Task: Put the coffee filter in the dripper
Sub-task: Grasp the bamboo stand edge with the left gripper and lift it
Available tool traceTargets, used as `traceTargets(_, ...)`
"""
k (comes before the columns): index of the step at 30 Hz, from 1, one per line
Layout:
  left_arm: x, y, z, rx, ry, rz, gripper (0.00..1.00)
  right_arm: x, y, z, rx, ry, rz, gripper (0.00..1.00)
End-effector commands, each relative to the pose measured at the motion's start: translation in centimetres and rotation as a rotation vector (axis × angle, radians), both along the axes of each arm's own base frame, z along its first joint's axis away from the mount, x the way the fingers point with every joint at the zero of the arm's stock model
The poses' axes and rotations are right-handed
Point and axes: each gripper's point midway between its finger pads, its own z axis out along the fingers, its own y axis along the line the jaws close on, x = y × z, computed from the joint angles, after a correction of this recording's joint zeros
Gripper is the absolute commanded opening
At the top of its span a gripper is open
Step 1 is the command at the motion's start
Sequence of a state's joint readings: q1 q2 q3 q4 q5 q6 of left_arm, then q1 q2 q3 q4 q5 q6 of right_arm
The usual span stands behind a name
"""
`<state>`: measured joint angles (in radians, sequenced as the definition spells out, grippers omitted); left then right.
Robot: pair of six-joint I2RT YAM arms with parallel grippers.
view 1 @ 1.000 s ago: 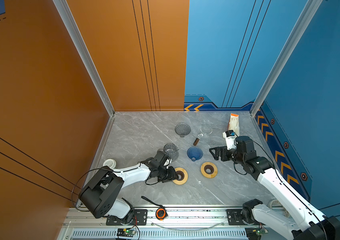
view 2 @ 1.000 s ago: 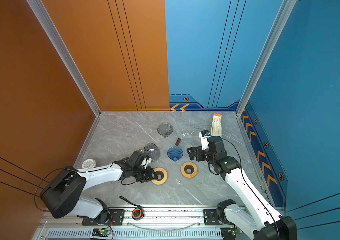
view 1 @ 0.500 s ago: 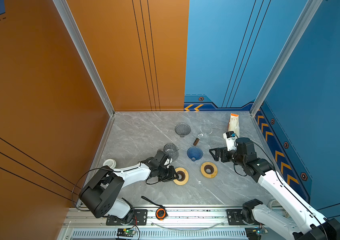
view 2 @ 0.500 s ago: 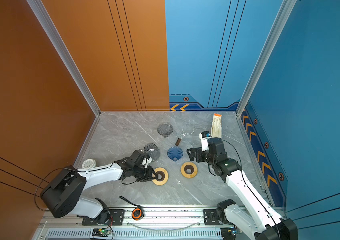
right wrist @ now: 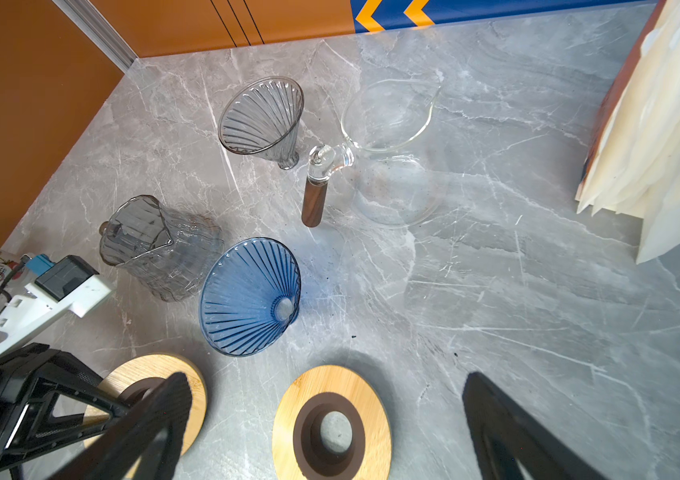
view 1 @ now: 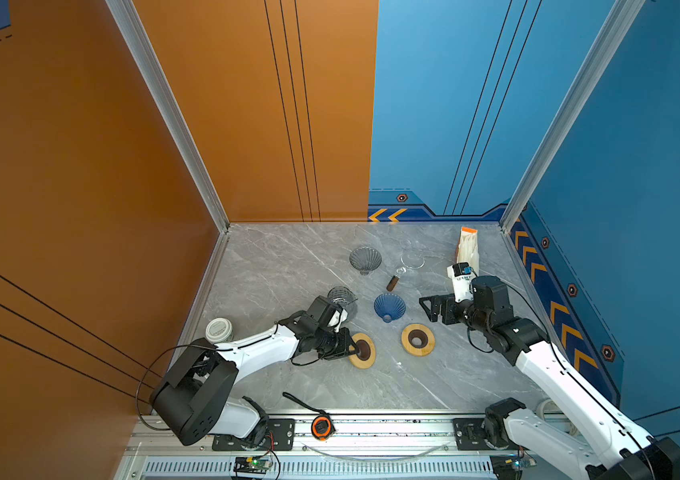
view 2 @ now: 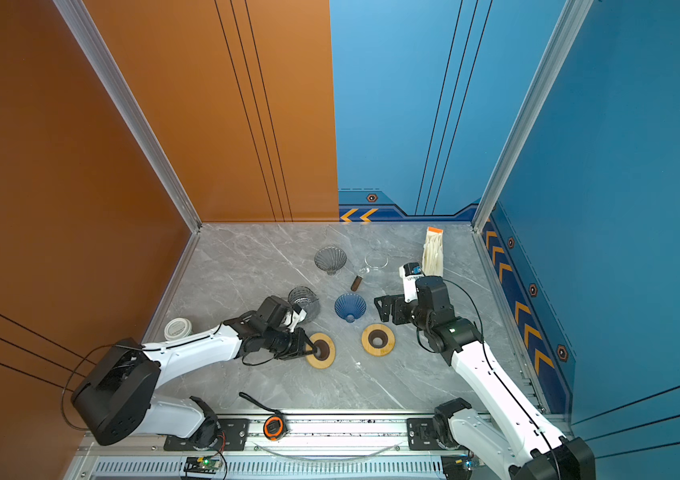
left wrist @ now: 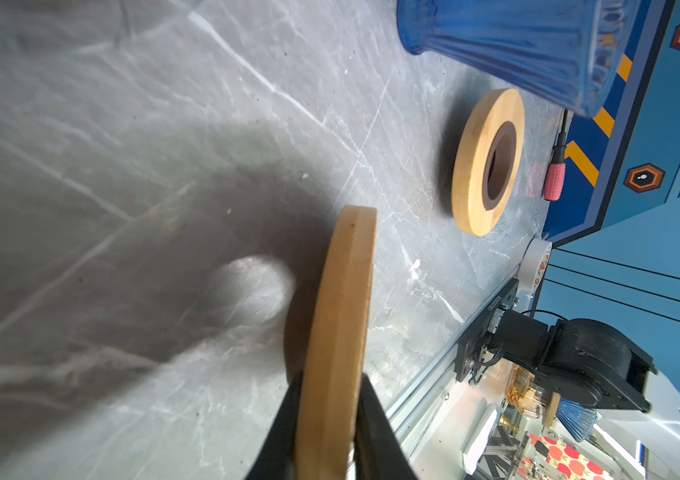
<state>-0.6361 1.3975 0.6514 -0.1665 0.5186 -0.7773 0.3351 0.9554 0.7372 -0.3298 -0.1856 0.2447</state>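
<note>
- the left gripper (view 1: 354, 348) is clamped on the near rim of a wooden ring (view 1: 365, 351). in the left wrist view its black fingers (left wrist: 284, 419) press one against each flat face of the ring (left wrist: 342, 311).
- that ring is seen edge-on from the left wrist, and its shadow, with a lit hole in it, falls on the marble table (left wrist: 122, 124) beside it. i cannot tell whether any part of the ring touches the table.
- the right gripper (view 1: 429, 309) is spread wide and holds nothing. in the right wrist view its two fingers (right wrist: 155, 415) stand far apart above the table.
- a second wooden ring (right wrist: 354, 386) lies flat on the table, between those fingers in the right wrist view and touching neither.
- the coffee filter pack (view 1: 468, 249) stands at the back right, near the blue wall and just behind the right arm. it is well apart from both grippers.
- the blue dripper (view 1: 389, 306) stands upright between the two grippers, just behind the two rings.
- the grey dripper (view 1: 365, 259) sits further back, near a clear glass server (view 1: 412, 264).
- a grey glass jug (view 1: 342, 297) stands just behind the left gripper's wrist.
</note>
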Motion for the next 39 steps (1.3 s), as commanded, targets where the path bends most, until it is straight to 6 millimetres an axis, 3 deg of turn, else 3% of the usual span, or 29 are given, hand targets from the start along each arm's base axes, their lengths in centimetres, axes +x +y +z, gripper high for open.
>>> traceTargets(1,-0.5,-0.3,1.9,-0.008,-0.035,-0.049,0.00,0.2,-0.1,0.0,0.000,-0.011,-0.014,1.00)
traceTargets(11,0.2,-0.4,7.2,-0.032,-0.198,-0.064,0.00,0.5,-0.1,1.3,0.024,-0.051,-0.031,1.00)
traceTargets(18,2.9,0.9,12.3,-0.087,-0.339,-0.006,0.00,0.7,0.7,2.8,0.050,-0.085,-0.016,1.00)
traceTargets(24,5.5,2.7,15.4,-0.158,-0.397,0.083,0.00,0.5,1.9,4.0,0.027,-0.077,0.046,1.00)
traceTargets(32,7.5,5.7,15.7,-0.089,-0.389,0.131,0.00,1.3,3.4,5.8,0.034,-0.105,0.083,1.00)
traceTargets(39,9.8,7.8,15.0,-0.085,-0.364,0.180,0.00,2.1,3.9,5.9,0.015,-0.104,0.076,1.00)
